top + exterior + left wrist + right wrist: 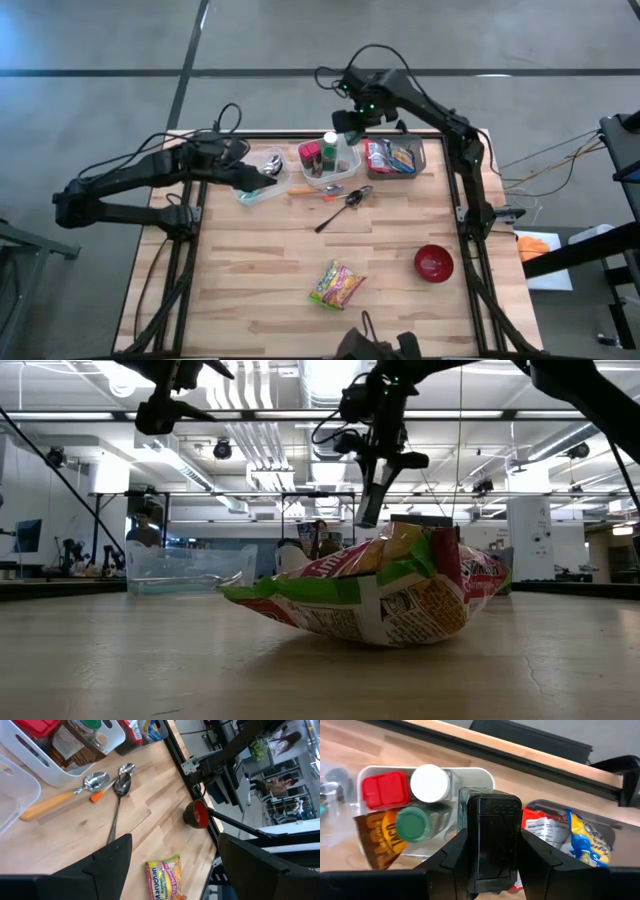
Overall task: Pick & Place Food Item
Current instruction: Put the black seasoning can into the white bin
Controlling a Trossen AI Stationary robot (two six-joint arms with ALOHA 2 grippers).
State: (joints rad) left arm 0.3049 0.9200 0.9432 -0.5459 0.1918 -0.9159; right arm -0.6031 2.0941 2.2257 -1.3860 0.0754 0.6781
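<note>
A colourful snack packet lies flat on the wooden table near its front edge, also seen in the low view. My right gripper hangs over the white bin of bottles at the table's far side, shut on a dark-capped bottle. My left gripper hovers open over the clear container at the far left, with nothing between its fingers. My right gripper pinches the dark-capped bottle by its two sides between its two fingers. The fingers come from above, pointing steeply down. The bottle is lifted clear above the white bin and hangs slanted below the fingers.
A grey tray of packets stands right of the white bin. Two spoons and an orange-handled one lie in front of the bins. A red bowl sits at the near right.
</note>
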